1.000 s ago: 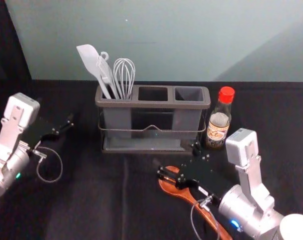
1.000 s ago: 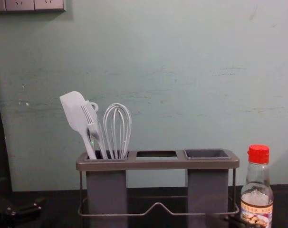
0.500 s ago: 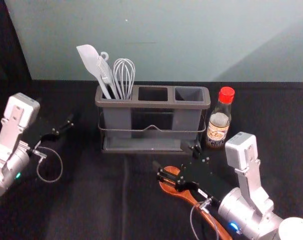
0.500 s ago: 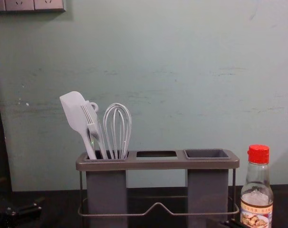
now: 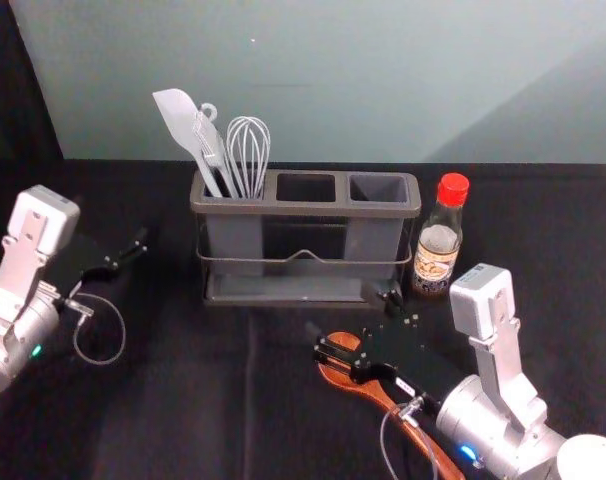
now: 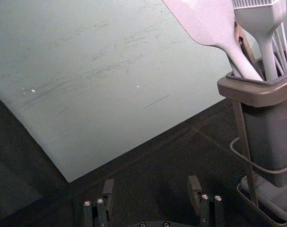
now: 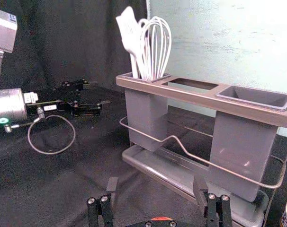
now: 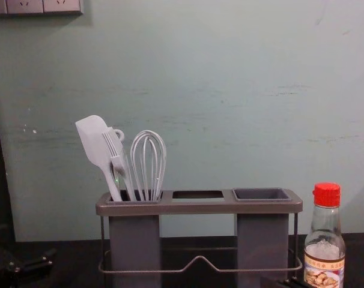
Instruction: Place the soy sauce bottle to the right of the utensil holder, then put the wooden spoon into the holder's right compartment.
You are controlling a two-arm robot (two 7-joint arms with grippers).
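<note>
The robot's right gripper [image 5: 341,312], its fingers spread apart, reaches over the bowl of an orange-brown wooden spoon [image 5: 368,390] on a table draped in black cloth [image 5: 193,400]; whether it touches the spoon cannot be told. The spoon lies in front of the holder, its bowl nearest the holder and its handle slanting away toward the table's near right corner. A clear glass soy sauce bottle with a red cap and a printed label [image 5: 438,250] stands upright just beside the right end of the dark gray plastic utensil holder with a wire rail [image 5: 303,209], which sits near the table's back edge. In the holder's left compartment stand a white flat-bladed spatula [image 5: 177,112], a white basting brush [image 5: 211,145] and a white wire whisk [image 5: 248,155]. The left gripper [image 5: 133,248], fingers also apart, is parked over the table left of the holder.
</note>
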